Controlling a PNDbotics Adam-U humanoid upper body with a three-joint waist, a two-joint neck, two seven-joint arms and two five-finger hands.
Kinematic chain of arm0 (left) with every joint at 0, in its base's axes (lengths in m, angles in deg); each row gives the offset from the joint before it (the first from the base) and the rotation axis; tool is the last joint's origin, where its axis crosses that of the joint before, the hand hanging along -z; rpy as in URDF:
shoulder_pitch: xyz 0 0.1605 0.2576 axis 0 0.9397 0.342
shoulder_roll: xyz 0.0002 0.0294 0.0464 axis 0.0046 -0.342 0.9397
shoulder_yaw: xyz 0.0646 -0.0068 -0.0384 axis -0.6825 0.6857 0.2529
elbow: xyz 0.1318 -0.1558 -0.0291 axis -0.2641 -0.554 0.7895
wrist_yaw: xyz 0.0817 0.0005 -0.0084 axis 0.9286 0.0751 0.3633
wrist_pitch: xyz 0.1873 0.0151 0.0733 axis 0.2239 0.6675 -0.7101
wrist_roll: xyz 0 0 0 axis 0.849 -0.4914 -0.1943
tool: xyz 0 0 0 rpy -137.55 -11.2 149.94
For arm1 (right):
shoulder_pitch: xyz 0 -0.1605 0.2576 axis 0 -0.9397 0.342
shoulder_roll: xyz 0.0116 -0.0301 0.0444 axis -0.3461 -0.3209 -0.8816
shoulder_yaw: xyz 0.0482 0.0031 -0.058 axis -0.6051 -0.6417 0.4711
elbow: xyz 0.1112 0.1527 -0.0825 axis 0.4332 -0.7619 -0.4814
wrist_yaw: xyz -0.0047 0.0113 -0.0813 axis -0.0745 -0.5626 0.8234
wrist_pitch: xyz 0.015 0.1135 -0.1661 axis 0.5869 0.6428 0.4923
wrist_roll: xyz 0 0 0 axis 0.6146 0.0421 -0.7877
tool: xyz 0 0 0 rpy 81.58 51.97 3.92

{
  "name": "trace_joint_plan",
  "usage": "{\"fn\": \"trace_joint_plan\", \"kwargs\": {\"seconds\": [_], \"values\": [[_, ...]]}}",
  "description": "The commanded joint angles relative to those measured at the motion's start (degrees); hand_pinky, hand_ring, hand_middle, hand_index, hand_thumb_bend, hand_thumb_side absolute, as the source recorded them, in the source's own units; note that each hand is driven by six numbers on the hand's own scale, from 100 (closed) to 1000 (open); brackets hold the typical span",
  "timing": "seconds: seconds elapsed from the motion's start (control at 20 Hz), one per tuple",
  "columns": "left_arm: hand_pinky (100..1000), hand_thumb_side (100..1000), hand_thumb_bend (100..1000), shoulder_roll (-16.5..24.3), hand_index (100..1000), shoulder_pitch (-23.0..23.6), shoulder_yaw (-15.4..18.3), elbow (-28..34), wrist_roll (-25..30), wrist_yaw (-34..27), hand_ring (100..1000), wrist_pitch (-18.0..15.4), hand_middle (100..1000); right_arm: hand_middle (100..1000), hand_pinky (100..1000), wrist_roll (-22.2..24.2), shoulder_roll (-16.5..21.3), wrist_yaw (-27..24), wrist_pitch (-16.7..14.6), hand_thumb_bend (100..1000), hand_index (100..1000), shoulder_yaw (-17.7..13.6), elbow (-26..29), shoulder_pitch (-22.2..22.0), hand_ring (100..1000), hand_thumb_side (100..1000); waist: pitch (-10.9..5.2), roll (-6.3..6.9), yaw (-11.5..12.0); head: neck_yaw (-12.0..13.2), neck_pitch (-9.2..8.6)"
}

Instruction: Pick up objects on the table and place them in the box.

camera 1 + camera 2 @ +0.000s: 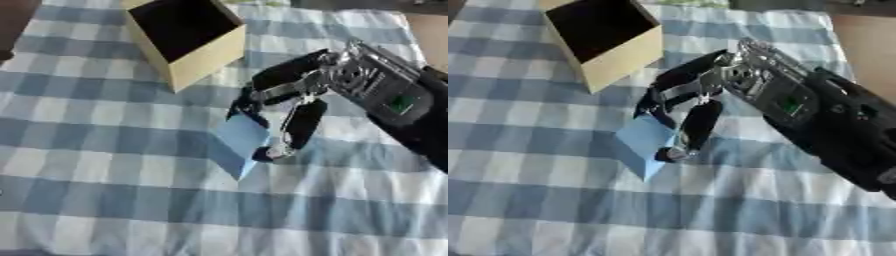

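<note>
In the left eye view, the right robot hand — glossy black fingers on silvery metal joints — comes in from the right and is curled round a pale blue block, matte and flat-faced with sharp edges. The block is tilted in the air above the tabletop, which is covered by a soft blue-and-white checked cloth. Behind and to the left, apart from the block, stands the box: open-topped, tan cardboard walls, dark inside.

In the right eye view, the black thumb lies against the block's right face — a finger hooks over its upper edge.
</note>
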Motion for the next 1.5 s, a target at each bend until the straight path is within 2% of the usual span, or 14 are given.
{"fn": "trace_joint_plan", "kwargs": {"seconds": [0.05, 0.25, 0.45, 0.75, 1.05, 1.2, 1.25, 1.5], "values": [[583, 760, 311, 0.7, 781, -0.5, 0.2, 0.8, 0.2, -0.2, 626, 0.0, 723, 420, 740, -2.0, 2.4, 0.4, 0.3, 100, 574, -3.2, 2.4, 1.9, 720, 418, -1.31, 0.42, -0.1, 0.1, -0.7], [583, 761, 310, 0.7, 781, -0.6, 0.2, 0.8, 0.3, -0.2, 626, 0.1, 724, 424, 743, -5.1, 2.3, 2.6, 0.2, 100, 580, -6.3, 2.6, 3.5, 726, 388, -1.3, 0.44, 0.0, -0.1, -1.48], [583, 763, 308, 0.6, 780, -0.6, 0.2, 0.8, 0.4, -0.2, 626, 0.1, 725, 431, 738, -7.6, 1.0, 5.3, -0.4, 100, 587, -8.4, 0.1, 5.6, 731, 368, -1.19, 0.39, 0.2, -0.5, -2.21], [583, 767, 304, 0.5, 780, -0.7, 0.1, 0.8, 0.6, -0.3, 625, 0.2, 726, 439, 731, -11.3, -2.9, 11.5, -2.7, 100, 601, -11.3, -8.8, 10.5, 723, 342, -0.99, 0.24, 0.8, -1.0, -2.49], [583, 770, 302, 0.4, 780, -0.8, -0.1, 0.8, 0.8, -0.4, 625, 0.4, 726, 467, 720, -16.3, -7.9, 18.5, -4.9, 100, 608, -14.7, -21.6, 15.3, 713, 328, -0.65, 0.2, 1.1, -1.6, -2.6], [583, 770, 302, 0.4, 780, -0.8, -0.1, 0.8, 0.9, -0.4, 625, 0.4, 726, 467, 720, -17.7, -8.6, 20.0, -6.7, 100, 608, -15.1, -24.2, 15.7, 713, 328, -0.63, 0.22, 1.1, -1.6, -2.61], [583, 774, 296, 0.3, 780, -0.9, -0.2, 0.8, 0.9, -0.4, 624, 0.4, 727, 493, 711, -17.9, -8.8, 20.3, -7.0, 100, 611, -15.3, -24.7, 15.8, 702, 319, -0.57, 0.24, 1.2, -1.7, -2.71], [582, 781, 289, -0.1, 779, -1.1, -0.7, 0.8, 1.6, -0.4, 624, 0.5, 728, 495, 705, -21.3, -13.5, 24.0, -3.9, 100, 613, -21.0, -30.8, 19.4, 698, 316, 0.37, -0.12, 2.8, -3.8, -4.25]]}}
